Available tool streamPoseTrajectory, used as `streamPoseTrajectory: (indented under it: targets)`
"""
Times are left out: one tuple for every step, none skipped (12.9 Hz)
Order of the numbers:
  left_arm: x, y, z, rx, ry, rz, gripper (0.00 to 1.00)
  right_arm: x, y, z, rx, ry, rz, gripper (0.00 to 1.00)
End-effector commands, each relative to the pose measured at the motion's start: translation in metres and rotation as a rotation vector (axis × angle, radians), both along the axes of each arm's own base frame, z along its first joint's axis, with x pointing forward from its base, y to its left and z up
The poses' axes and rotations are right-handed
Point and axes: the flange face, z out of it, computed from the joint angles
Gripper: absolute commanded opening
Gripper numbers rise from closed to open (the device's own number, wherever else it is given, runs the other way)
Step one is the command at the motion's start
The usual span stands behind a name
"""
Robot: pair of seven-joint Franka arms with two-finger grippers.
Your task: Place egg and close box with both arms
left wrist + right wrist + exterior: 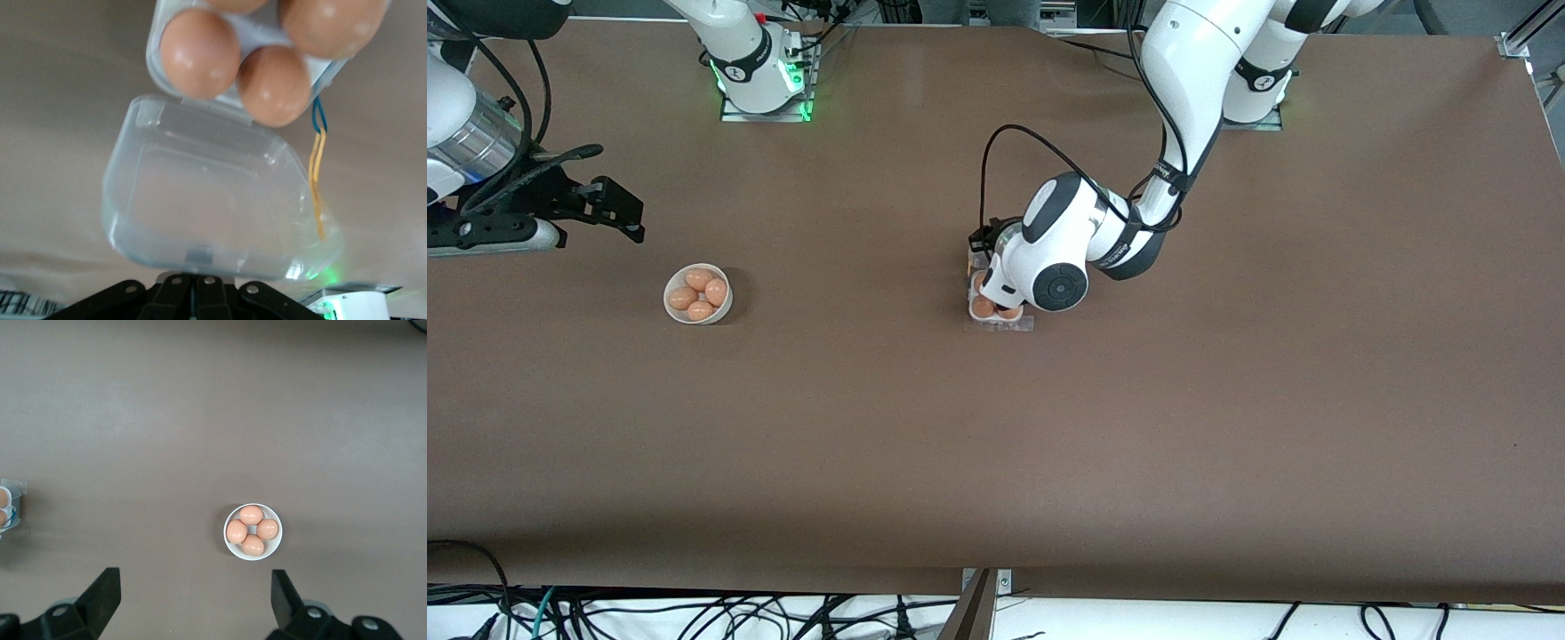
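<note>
The box [1000, 316] lies mid-table with brown eggs [200, 53] in its whitish tray. Its clear lid [207, 193] is open, hinged at the tray and tilted up. My left gripper [198, 292] is shut, its tips against the lid's free edge with nothing held between them. In the front view the left wrist hides most of that gripper [979, 267] and much of the box. My right gripper [609, 209] is open and empty, waiting over the table at the right arm's end. The box's edge also shows in the right wrist view [8, 508].
A round white bowl [698, 294] with several brown eggs stands toward the right arm's end, also in the right wrist view [253, 531]. Thin yellow and blue wires [319, 167] run beside the box.
</note>
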Motion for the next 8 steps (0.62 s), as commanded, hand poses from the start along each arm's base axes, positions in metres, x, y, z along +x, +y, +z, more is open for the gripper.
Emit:
streamPoseTrajectory:
  targets:
    - [0.013,0.006,0.002,0.049,-0.07,-0.017,0.0,-0.002,-0.002,0.001,0.002,-0.01,-0.014,1.0]
    - [0.017,0.011,0.005,0.063,-0.09,-0.027,0.0,-0.001,-0.005,0.001,0.002,-0.011,-0.02,1.0]
    - [0.022,0.016,0.009,0.064,-0.096,-0.02,0.0,0.0,-0.007,-0.003,0.001,-0.004,-0.02,1.0]
    - [0.03,0.026,0.012,0.077,-0.109,-0.015,0.0,0.0,-0.006,-0.002,0.0,-0.005,-0.017,1.0]
    - [0.042,0.042,0.027,0.107,-0.145,-0.021,0.03,0.0,-0.006,-0.001,0.0,-0.008,-0.018,1.0]
    - [0.05,0.056,0.042,0.131,-0.165,-0.032,0.17,0.0,-0.006,-0.002,0.0,-0.007,-0.018,1.0]
    - [0.054,0.07,0.056,0.154,-0.164,-0.047,0.36,0.0,-0.007,-0.003,0.0,-0.005,-0.018,1.0]
    - [0.065,0.093,0.067,0.193,-0.176,-0.051,0.5,0.0,-0.007,-0.003,0.0,-0.005,-0.014,1.0]
